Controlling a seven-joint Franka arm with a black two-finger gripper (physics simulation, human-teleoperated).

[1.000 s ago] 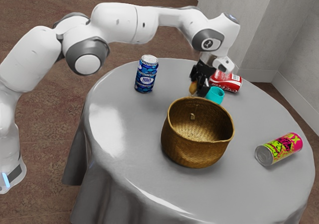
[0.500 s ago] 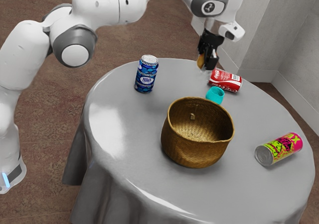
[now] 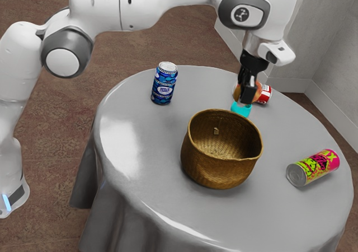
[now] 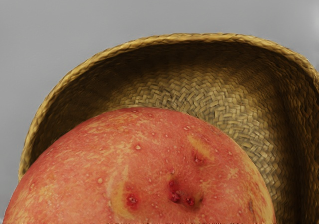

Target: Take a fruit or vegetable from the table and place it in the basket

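1. progress: the picking-up half looks done. the fruit, mottled red and yellow, is up off the table in the gripper. the placing half is left; the fruit is not in the basket.
2. gripper: fingers parted by the width of the fruit and, as i read it, pinching it from two sides. one dark finger crosses its near face; the far finger's contact is hidden. not pressed together.
3. fruit's position: above the basket's far side in the exterior view, in front of part of the teal cup and the red can. wrist view has it large, the basket's woven inside beyond it.
4. left to do, my judgement: a short move to centre over the opening, lower, then let go. main risk: a rounded fruit clipping the rim, or rolling off it, if released too soon.
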